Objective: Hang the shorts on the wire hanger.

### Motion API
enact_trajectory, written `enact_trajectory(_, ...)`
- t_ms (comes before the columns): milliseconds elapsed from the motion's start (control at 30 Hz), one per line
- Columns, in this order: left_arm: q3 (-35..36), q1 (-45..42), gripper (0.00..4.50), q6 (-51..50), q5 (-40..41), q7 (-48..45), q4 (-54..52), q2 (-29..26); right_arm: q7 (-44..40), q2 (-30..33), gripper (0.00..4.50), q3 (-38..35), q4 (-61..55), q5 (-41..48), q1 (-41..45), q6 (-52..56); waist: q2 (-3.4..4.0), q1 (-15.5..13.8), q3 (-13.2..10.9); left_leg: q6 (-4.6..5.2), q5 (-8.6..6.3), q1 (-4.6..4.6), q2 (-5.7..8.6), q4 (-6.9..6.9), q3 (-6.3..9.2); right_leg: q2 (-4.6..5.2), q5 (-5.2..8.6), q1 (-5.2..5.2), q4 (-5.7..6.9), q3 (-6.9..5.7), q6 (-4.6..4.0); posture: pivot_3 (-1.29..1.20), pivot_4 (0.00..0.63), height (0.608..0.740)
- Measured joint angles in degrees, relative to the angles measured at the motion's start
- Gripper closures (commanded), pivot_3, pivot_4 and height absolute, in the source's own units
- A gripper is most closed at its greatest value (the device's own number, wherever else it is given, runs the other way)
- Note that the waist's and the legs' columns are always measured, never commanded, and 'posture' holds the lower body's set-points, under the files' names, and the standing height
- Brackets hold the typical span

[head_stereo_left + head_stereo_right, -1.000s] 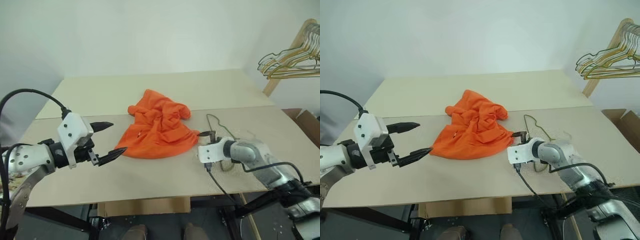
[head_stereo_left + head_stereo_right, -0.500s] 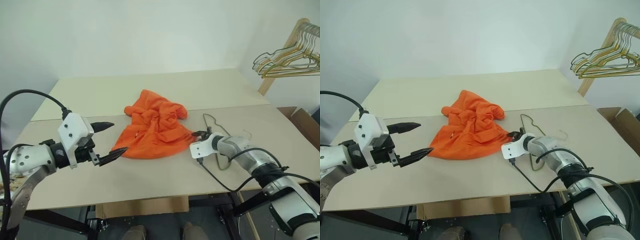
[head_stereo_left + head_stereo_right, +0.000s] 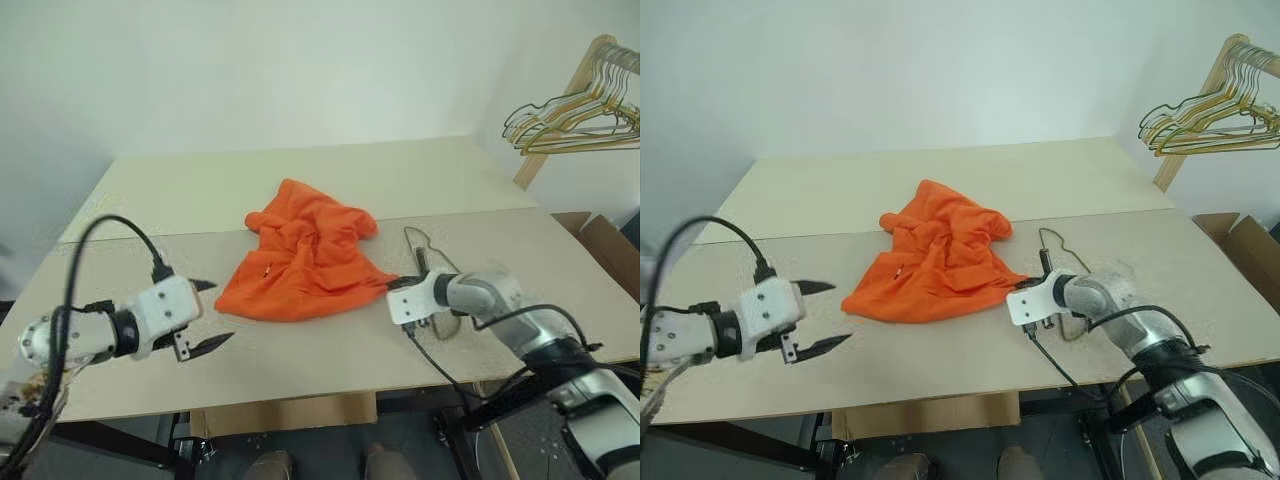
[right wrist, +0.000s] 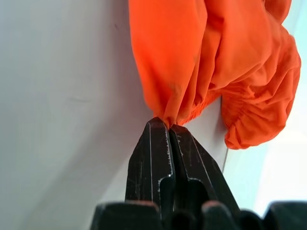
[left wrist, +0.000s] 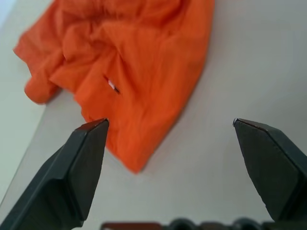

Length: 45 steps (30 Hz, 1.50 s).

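The shorts (image 3: 305, 255) lie crumpled mid-surface (image 3: 300, 350); the right pincer (image 4: 169, 125) pinches their near-right edge. The hanger (image 3: 432, 262) lies flat just right of them, beside that pincer. The left pincer (image 3: 207, 314) hovers spread, left of the shorts

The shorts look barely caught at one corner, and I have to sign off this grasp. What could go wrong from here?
1. The right pincer is shut on only a thin fold at the edge of the shorts, so the fabric may slip out on a lift.
2. The wire hanger lies on the table right beside that pincer and could get dragged or snagged.
3. The left pincer is open and clear of the cloth, giving no support.
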State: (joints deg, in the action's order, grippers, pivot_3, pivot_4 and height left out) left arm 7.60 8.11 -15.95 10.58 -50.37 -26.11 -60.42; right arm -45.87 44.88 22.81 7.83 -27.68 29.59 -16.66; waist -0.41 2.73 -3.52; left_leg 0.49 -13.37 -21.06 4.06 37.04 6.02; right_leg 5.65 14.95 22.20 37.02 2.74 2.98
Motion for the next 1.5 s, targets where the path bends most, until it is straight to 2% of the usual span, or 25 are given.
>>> enact_trajectory(100,-5.4,-2.1,0.00,5.1,-7.2,1.4,4.5,0.5,-2.1,0.5,4.46,-1.3,-4.8,1.6,-1.8,1.8,0.02,0.0,0.0,0.00,0.00,0.02,-0.01,0.01,-0.01,-0.01,-0.02,0.00,0.03,-0.01,0.02,-0.09,0.013,0.740)
enact_trajectory(333,-17.1,-12.7,0.00,11.9,-21.6,6.7,17.0,8.3,-3.2,0.9,4.46,-2.2,-8.5,2.0,-2.8,4.5,-0.01,0.0,0.0,-0.01,0.00,-0.02,0.00,0.03,-0.02,-0.01,-0.11,0.05,0.02,-0.02,0.08,-0.12,0.009,0.740)
enact_trajectory(433,-19.3,-16.7,0.63,14.8,-25.4,8.5,21.5,10.4,-3.6,0.9,4.50,-2.8,-9.2,2.0,-3.2,5.0,0.01,0.1,0.1,-0.01,0.00,-0.02,0.01,0.03,-0.03,0.01,-0.12,0.06,0.04,-0.01,0.09,-0.13,0.008,0.740)
enact_trajectory(567,-22.5,-22.8,1.78,18.6,-29.2,10.0,29.8,13.7,-3.9,1.0,4.50,-3.4,-10.9,2.0,-3.7,6.0,0.01,0.4,0.1,-0.01,0.01,-0.01,0.01,0.07,-0.02,0.00,-0.15,0.03,0.06,-0.03,0.12,-0.15,0.007,0.740)
enact_trajectory(600,-22.8,-23.9,2.20,19.0,-29.7,10.3,31.4,14.5,-4.0,1.0,4.50,-3.4,-11.2,2.0,-3.7,6.2,0.00,0.5,0.2,-0.01,0.01,-0.02,0.01,0.08,-0.03,0.00,-0.15,0.04,0.06,-0.03,0.13,-0.15,0.006,0.740)
enact_trajectory(833,-23.9,-28.2,4.43,22.7,-31.5,10.7,40.1,16.8,-4.0,1.0,4.50,-3.6,-12.5,2.0,-4.3,7.5,-0.03,2.0,0.2,-0.01,0.00,-0.04,0.00,0.09,-0.01,0.00,-0.16,0.07,0.07,-0.03,0.15,-0.15,0.002,0.740)
enact_trajectory(1033,-23.9,-28.6,4.47,25.1,-30.1,7.0,40.6,15.1,-5.0,0.9,4.50,-4.2,-14.4,4.2,-5.9,9.4,-0.05,3.1,0.2,-0.01,0.00,-0.08,-0.01,0.09,0.02,0.02,-0.16,0.11,0.08,-0.03,0.16,-0.15,0.002,0.740)
enact_trajectory(1100,-23.0,-27.0,4.47,26.1,-24.6,-0.8,37.3,9.8,-7.0,2.3,4.50,-5.3,-16.9,7.2,-7.7,9.0,-0.06,3.6,0.2,-0.01,-0.01,-0.23,-0.05,0.07,0.03,0.00,-0.16,0.28,0.10,-0.03,0.16,-0.15,0.005,0.740)
enact_trajectory(1200,-18.7,-21.3,4.47,30.8,-14.2,-13.4,30.2,-1.4,-11.1,7.0,4.50,-7.2,-20.7,14.1,-11.7,5.2,-0.05,4.5,0.2,0.02,-0.11,-0.29,-0.08,0.06,0.03,0.08,-0.15,0.35,0.04,0.00,0.18,-0.15,0.007,0.740)
enact_trajectory(1300,-14.2,-16.1,4.47,32.2,-8.1,-19.2,25.0,-7.4,-15.0,10.3,4.50,-8.1,-23.1,20.9,-14.6,-0.1,-0.01,4.5,0.2,0.06,-0.15,-0.10,-0.07,0.08,0.00,0.12,-0.13,0.11,0.02,0.01,0.21,-0.14,0.009,0.740)
enact_trajectory(1433,-12.0,-15.9,4.47,29.0,-6.5,-18.2,23.6,-6.4,-15.7,9.7,4.50,-8.1,-20.6,22.5,-12.6,-1.8,-0.01,4.2,0.2,0.08,-0.14,0.10,-0.14,0.29,0.00,-0.02,0.11,-0.14,0.09,-0.03,0.65,-0.13,0.004,0.740)
enact_trajectory(1500,-12.3,-21.4,4.47,25.3,-8.2,-15.5,25.6,-2.6,-13.9,5.7,4.50,-8.0,-16.2,20.8,-7.3,2.0,-0.02,4.1,0.2,0.08,-0.13,0.13,-0.19,0.50,0.00,-0.20,0.02,-0.23,0.11,-0.05,0.68,-0.14,0.000,0.740)
